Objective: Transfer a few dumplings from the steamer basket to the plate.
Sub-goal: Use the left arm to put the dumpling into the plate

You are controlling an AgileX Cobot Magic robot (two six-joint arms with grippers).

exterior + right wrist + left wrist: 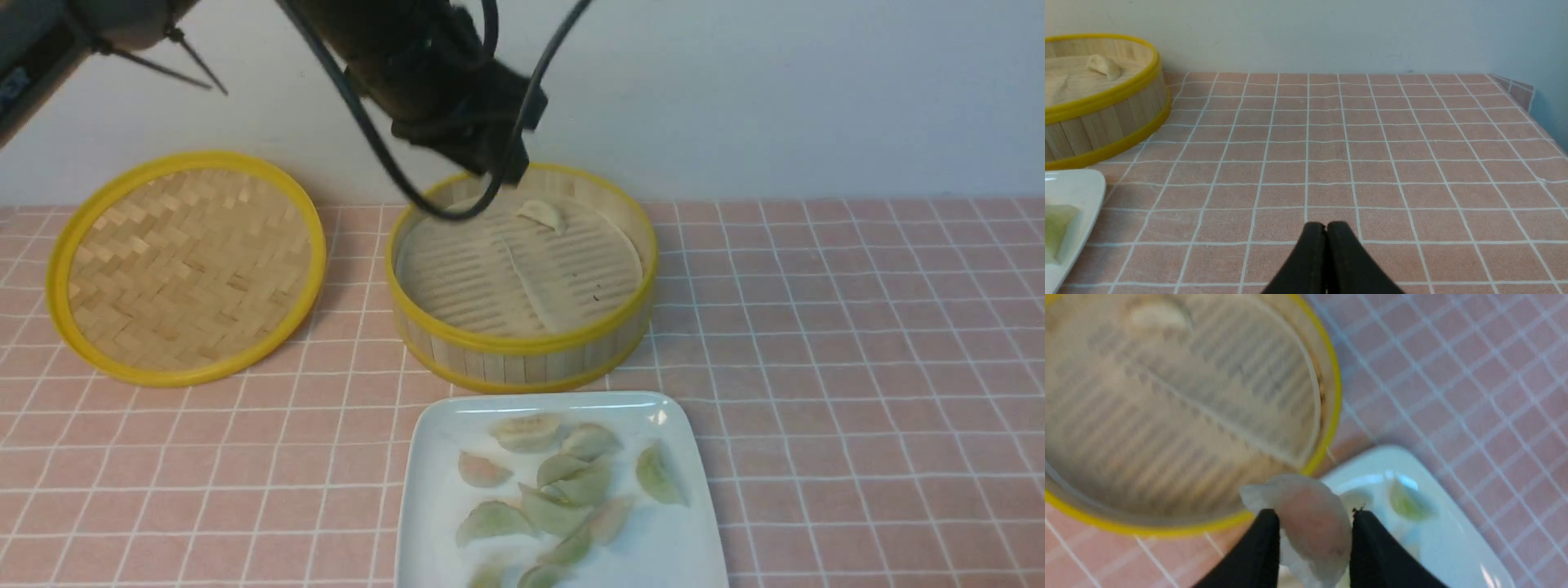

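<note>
My left gripper (1315, 513) is shut on a pale pink dumpling (1310, 522), held in the air over the near rim of the steamer basket (1333, 396) and the plate's (1453, 547) edge. In the front view the left arm hangs over the far side of the steamer basket (522, 347); its fingertips are hidden there. One whitish dumpling (541, 214) lies on the liner at the back. The white plate (433, 433) in front of the basket holds several dumplings (563, 490). My right gripper (1326, 224) is shut and empty, low over the tablecloth to the right.
The flat woven lid (188, 265) lies left of the basket. A pink checked cloth (857, 367) covers the table. A pale wall stands behind, and the table's right edge (1531, 94) shows in the right wrist view.
</note>
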